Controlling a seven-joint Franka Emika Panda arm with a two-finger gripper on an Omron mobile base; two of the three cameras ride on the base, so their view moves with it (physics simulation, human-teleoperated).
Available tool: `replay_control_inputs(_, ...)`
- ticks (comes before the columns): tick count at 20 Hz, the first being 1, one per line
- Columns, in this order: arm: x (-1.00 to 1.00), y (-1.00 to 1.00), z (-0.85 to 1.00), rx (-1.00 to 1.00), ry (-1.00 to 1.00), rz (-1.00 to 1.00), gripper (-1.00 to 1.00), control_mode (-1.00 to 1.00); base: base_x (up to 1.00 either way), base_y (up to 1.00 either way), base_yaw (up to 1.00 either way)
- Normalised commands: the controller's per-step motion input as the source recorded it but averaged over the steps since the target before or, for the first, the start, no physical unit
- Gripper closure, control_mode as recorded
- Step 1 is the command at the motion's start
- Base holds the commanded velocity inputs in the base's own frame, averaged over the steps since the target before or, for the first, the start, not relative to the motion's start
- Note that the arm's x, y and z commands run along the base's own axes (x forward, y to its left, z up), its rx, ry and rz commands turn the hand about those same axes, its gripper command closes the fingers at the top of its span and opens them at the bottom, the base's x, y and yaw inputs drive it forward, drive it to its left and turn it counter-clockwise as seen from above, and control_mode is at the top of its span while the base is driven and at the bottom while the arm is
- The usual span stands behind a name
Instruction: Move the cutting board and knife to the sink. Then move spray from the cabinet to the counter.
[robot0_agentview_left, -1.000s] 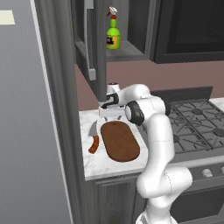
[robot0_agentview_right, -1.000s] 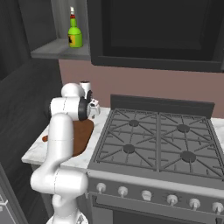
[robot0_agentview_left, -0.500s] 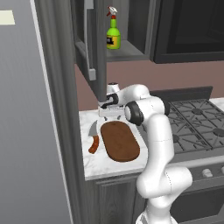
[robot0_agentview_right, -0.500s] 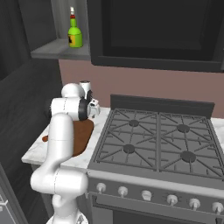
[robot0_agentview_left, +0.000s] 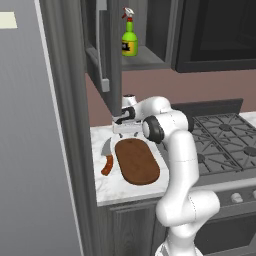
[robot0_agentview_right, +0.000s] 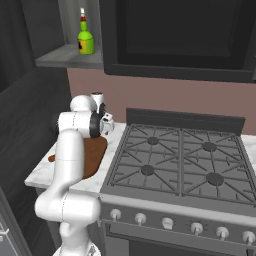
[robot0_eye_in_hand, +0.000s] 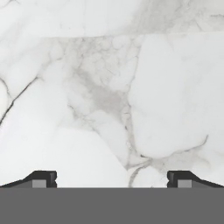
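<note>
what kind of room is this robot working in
A kitchen, rendered rather than real. A black gas stovetop sits beside a marble-patterned counter holding a cutting board and a knife, and a spray stands in an open wall cabinet above.

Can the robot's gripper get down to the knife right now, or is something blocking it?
Probably yes. The gripper hangs open above bare counter, and the knife lies uncovered just beside the cutting board, with nothing on top of it.
</note>
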Motion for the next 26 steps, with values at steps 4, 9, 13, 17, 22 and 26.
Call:
replay_control_inputs(4,0.0,0.0,0.0,0.0,0.0,0.0,-1.0,-1.0,0.0,0.0,0.0)
replay_control_inputs(9,0.0,0.0,0.0,0.0,0.0,0.0,-1.0,1.0,0.0,0.0,0.0)
replay_control_inputs(13,0.0,0.0,0.0,0.0,0.0,0.0,-1.0,1.0,0.0,0.0,0.0)
replay_control_inputs(17,0.0,0.0,0.0,0.0,0.0,0.0,-1.0,1.0,-0.1,0.0,0.0)
replay_control_inputs(22,0.0,0.0,0.0,0.0,0.0,0.0,-1.0,1.0,-0.33,0.0,0.0)
replay_control_inputs(26,0.0,0.0,0.0,0.0,0.0,0.0,-1.0,1.0,-0.53,0.0,-0.01)
